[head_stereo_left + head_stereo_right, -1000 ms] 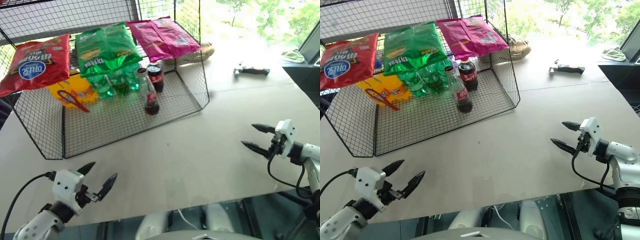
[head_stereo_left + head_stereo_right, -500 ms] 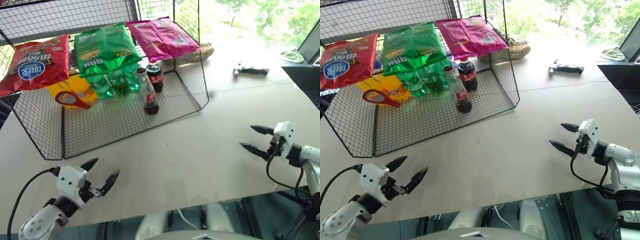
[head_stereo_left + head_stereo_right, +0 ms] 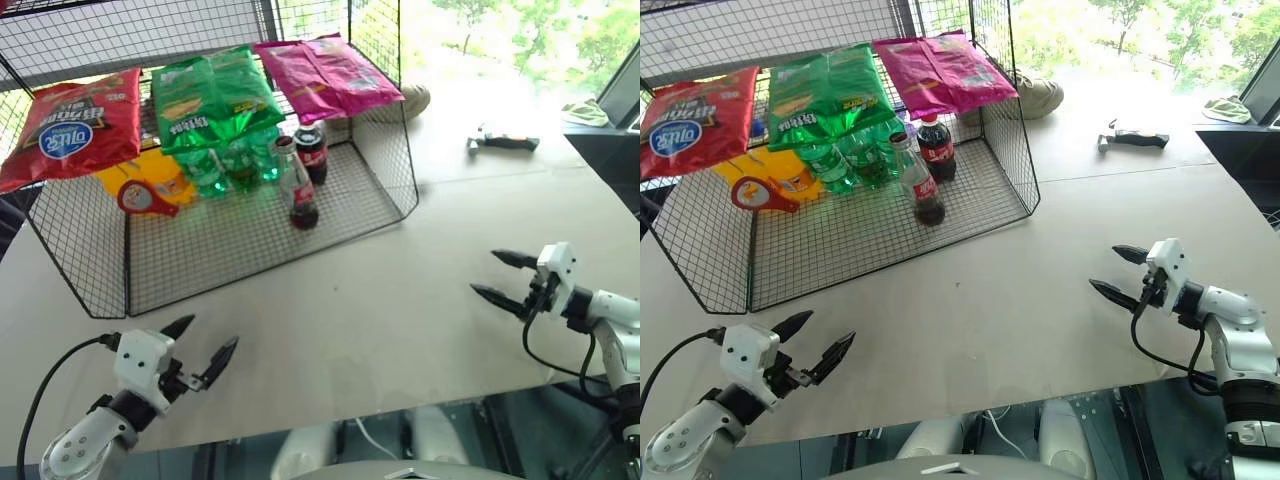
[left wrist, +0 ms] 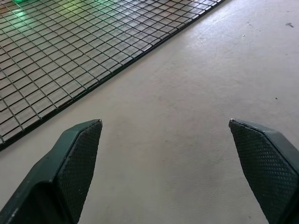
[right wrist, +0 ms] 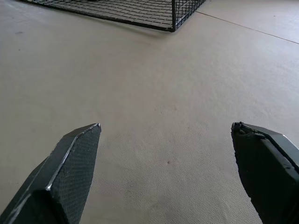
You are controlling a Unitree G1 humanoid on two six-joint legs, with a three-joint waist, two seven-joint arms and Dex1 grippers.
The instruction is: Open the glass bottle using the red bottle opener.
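Observation:
The glass bottle (image 3: 297, 190) stands upright on the floor of the wire rack (image 3: 250, 240), dark cola inside and a red label low on it. The red bottle opener (image 3: 147, 197) is at the rack's left side in front of a yellow bag, its loop head facing me. My left gripper (image 3: 208, 335) hovers open over the table near the front edge, well short of the rack. My right gripper (image 3: 487, 273) is open at the right, pointing left across the bare table. In the wrist views both pairs of fingers (image 4: 79, 158) (image 5: 70, 163) stand wide apart with nothing between them.
Red, green and pink snack bags (image 3: 215, 95) lie on the rack's top shelf. Green bottles (image 3: 225, 165) and a short red-capped cola bottle (image 3: 311, 152) stand behind the glass bottle. A small tool (image 3: 500, 142) lies at the far right of the table.
The red opener has turned, from showing edge-on to showing its round loop. Both arms have stayed about where they were, grippers still open.

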